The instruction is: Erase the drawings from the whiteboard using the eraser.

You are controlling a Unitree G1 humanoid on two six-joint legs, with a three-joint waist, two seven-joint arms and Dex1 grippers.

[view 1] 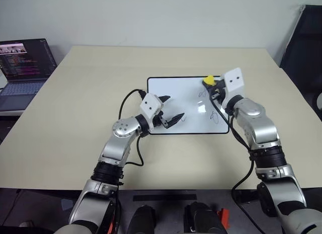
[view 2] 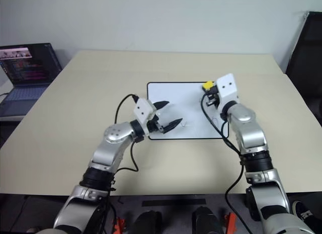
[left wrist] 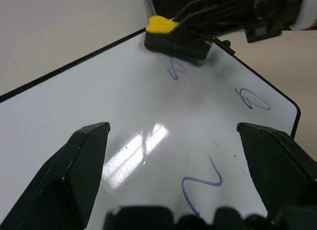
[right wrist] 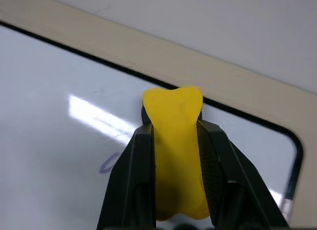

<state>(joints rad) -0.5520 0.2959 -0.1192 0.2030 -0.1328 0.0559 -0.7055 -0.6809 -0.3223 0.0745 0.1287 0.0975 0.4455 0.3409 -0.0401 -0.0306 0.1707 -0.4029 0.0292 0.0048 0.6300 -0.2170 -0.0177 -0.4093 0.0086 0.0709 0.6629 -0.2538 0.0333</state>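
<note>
- Pale wooden bench (view 1: 75,123) against a plain wall, and the whiteboard (view 1: 171,100) lies flat in the middle of it, squarely in reach of both arms.
- The right claw (right wrist: 174,156) is pinching the eraser (right wrist: 176,141) by its sides, yellow top up and black underside facing the board, so the wiping face can meet the surface.
- The eraser sits over the far right corner of the board, right at the farthest of the drawings (left wrist: 174,70), a sensible place to begin wiping.
- The left claw (left wrist: 173,156) hovers spread and empty over the left part of the board, looking ready to steady it.
- Two more squiggles (left wrist: 252,99) wait untouched nearer the robot.
- A laptop (view 1: 22,68) sits off to the left, well apart.
</note>
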